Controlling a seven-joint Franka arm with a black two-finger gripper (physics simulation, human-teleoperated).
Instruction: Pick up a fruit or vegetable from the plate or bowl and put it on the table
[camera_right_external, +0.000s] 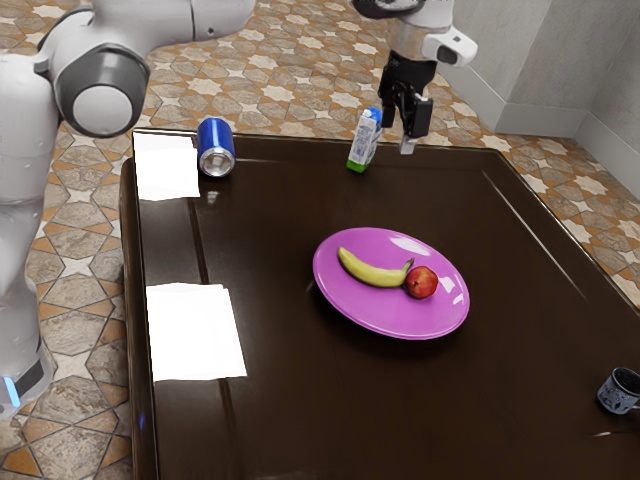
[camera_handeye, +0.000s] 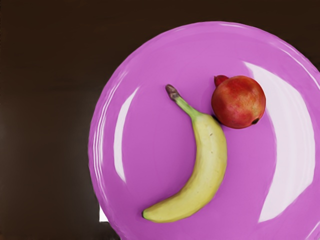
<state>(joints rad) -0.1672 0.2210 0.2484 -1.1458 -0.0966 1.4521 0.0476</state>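
The Franka's gripper (camera_right_external: 408, 122) is raised above the table (camera_right_external: 300, 410), its two black fingers spread apart with nothing between them; in the exterior view it appears beyond the pink plate (camera_right_external: 350, 306). On the plate rest both pieces of fruit: a curved yellow banana (camera_handeye: 206, 162) and a round red fruit (camera_handeye: 238, 102). The red one sits within the plate's rim, close beside the banana's stem end. In the exterior view, a blue can (camera_right_external: 214, 139) lies on its side beyond the plate, toward the view's left, while a carton (camera_right_external: 364, 143) with a blue cap is beyond the plate. A patterned mug (camera_right_external: 619, 394) is well apart from the plate, nearer the camera and toward the exterior view's right.
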